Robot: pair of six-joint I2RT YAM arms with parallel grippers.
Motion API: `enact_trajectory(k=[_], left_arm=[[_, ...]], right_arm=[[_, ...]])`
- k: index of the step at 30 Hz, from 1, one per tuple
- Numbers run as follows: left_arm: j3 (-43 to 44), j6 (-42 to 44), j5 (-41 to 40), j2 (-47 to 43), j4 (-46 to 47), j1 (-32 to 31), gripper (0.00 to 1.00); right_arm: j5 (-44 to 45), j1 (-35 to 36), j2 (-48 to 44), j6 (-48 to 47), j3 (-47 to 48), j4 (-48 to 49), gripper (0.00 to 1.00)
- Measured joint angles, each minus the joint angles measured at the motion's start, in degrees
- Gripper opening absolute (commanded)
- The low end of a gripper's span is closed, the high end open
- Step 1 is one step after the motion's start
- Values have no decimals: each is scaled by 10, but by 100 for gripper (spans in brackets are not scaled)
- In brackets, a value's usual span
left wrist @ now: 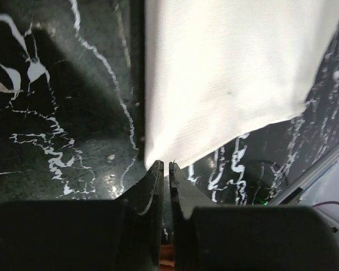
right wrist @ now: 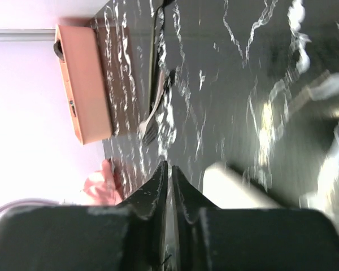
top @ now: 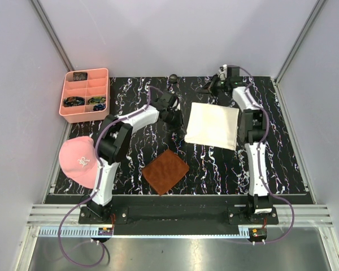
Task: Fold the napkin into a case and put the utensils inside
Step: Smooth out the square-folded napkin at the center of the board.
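Note:
The cream-white napkin (top: 212,125) lies folded flat into a rectangle right of centre on the black marbled table (top: 226,169). My left gripper (top: 179,131) is at its near-left corner. In the left wrist view the jaws (left wrist: 164,164) stand shut to a thin slit, tips right at the napkin (left wrist: 226,79) corner, with no cloth visible between them. My right gripper (top: 206,88) hovers beyond the napkin's far edge, shut (right wrist: 169,165) and holding nothing. A grey fork (right wrist: 151,121) lies on the table ahead of it. A small dark spoon (top: 173,78) sits at the far edge.
A pink compartment tray (top: 85,96) stands at the far left and shows again in the right wrist view (right wrist: 85,84). A pink cap (top: 79,159) lies at the left edge. A brown textured mat (top: 165,171) lies near the front centre. Grey walls enclose the table.

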Motion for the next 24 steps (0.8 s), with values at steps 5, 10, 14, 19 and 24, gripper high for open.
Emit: enact_trajectory(k=[5,10,14,19,24], left_arm=[[16,-22,2,-12,25,-5,12],[17,-45,7,-11,53,-23,12],[14,-46,12,-1,70,-38,12],[-4,-33,12,17,66,-42,11],[-26,-23,19,31,69,-38,10]], right_arm=[[12,-35,-152,-45,-147,-27,23],[8,-74,-281,-69,-309,7,22],[-14,-108,-302,-66,-400,71,20],[-37,-139,-275,-64,-456,113,19],[-48,-148,-249,-70,-466,142,19]])
